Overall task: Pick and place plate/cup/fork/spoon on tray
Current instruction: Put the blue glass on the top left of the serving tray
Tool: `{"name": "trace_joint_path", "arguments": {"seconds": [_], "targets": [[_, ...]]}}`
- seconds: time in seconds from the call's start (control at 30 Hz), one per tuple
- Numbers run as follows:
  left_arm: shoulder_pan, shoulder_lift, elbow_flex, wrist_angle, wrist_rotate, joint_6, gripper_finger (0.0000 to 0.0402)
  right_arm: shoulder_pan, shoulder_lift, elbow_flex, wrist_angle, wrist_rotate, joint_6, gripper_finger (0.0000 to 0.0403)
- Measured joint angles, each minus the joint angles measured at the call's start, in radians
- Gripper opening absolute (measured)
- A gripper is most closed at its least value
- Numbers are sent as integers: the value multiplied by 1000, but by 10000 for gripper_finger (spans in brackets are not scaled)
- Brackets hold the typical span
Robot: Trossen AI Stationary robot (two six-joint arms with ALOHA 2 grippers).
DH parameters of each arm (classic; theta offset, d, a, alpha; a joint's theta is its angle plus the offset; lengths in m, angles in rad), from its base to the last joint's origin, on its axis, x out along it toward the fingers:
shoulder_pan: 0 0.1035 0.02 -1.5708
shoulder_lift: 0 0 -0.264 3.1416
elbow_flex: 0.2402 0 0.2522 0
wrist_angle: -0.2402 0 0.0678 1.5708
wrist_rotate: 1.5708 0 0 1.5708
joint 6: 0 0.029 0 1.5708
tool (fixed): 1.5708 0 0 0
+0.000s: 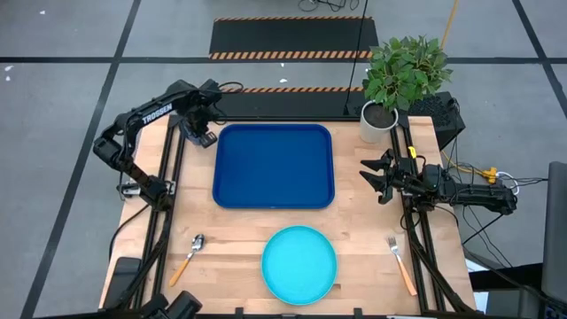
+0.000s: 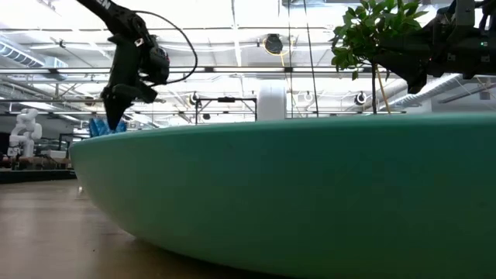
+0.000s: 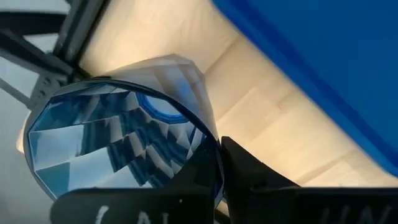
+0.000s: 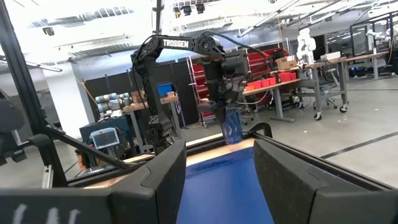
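The dark blue faceted cup (image 3: 118, 137) is in my left gripper (image 1: 201, 135), just off the far left corner of the dark blue tray (image 1: 273, 166). It also shows in the right wrist view (image 4: 231, 126), hanging under that gripper. My right gripper (image 4: 219, 149) is open and empty, above the table just off the tray's right edge. The cyan plate (image 1: 299, 264) lies on the table near the front edge. The spoon (image 1: 188, 257) lies to the plate's left and the fork (image 1: 400, 263) to its right. My left gripper is shut on the cup at its rim (image 3: 210, 163), coming from above with the fingers pointing down. One finger (image 3: 249, 177) lies against the outside of the wall; the other is inside the cup, against the inner wall. The cup stands upright below the fingers; whether its base touches the table, I cannot tell.
A white pot (image 1: 377, 121) with a green plant stands at the far right corner, behind my right gripper. Dark frame rails run along the table's left and right sides. Bare wood shows between the tray and the plate.
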Motion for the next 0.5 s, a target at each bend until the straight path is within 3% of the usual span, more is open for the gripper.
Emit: {"name": "trace_joint_path", "arguments": {"seconds": [0.27, 0.5], "targets": [[-102, 0, 104, -21, 34, -37, 9, 0, 0, 0, -3, 0, 3, 183], [-177, 0, 121, -22, 80, -66, 9, 0, 0, 0, -3, 0, 3, 183]]}}
